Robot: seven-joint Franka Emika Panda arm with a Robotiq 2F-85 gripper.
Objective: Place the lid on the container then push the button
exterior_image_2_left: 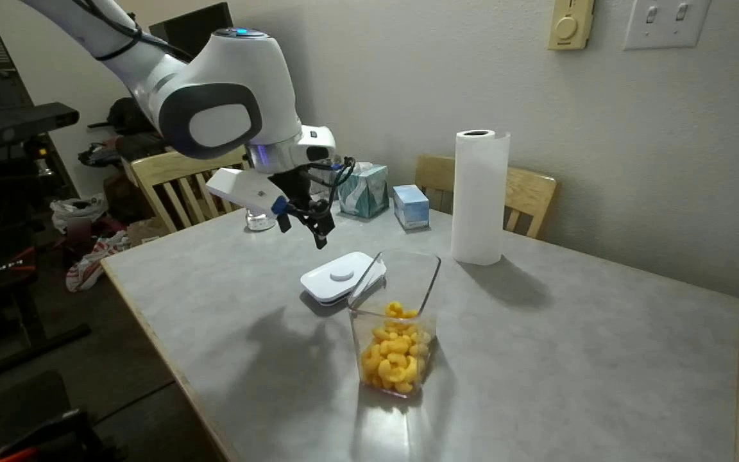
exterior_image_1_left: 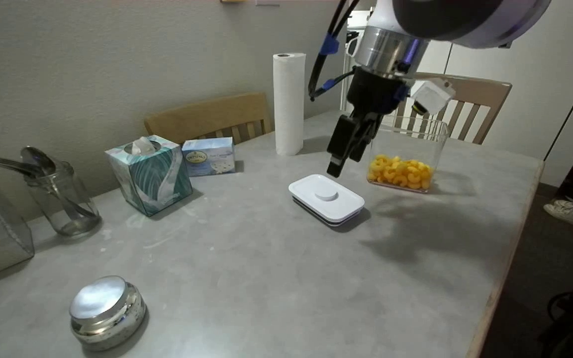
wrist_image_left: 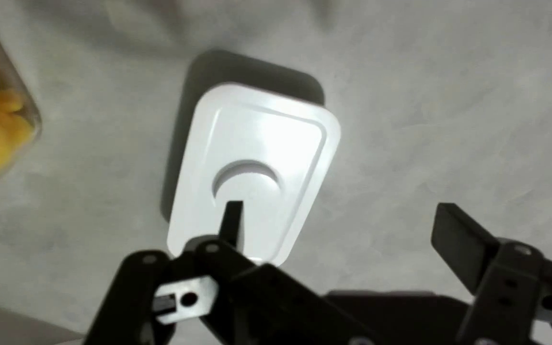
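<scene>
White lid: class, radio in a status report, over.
Gripper open, empty. White lid on table, beside uncovered container. No obstruction visible between gripper and lid.

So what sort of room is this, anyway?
Probably a dining area in someone's home: wooden chairs stand by the table, which holds a jar of cutlery and a paper towel roll.

Setting: this is looking like a home's dining area.
Seating: in an exterior view, a wooden chair (exterior_image_1_left: 207,113) is standing beyond the counter (exterior_image_1_left: 246,288) at ten o'clock.
Paper: a towel roll (exterior_image_1_left: 290,105) is standing at twelve, a tissue box (exterior_image_1_left: 152,174) at nine.
Tableware: a glass jar (exterior_image_1_left: 58,209) is holding cutlery (exterior_image_1_left: 38,159) at nine.
Footwear: shoes (exterior_image_1_left: 572,215) are lying at three.
Electrics: in an exterior view, a light-switch plate (exterior_image_2_left: 666,27) is showing at two.
</scene>
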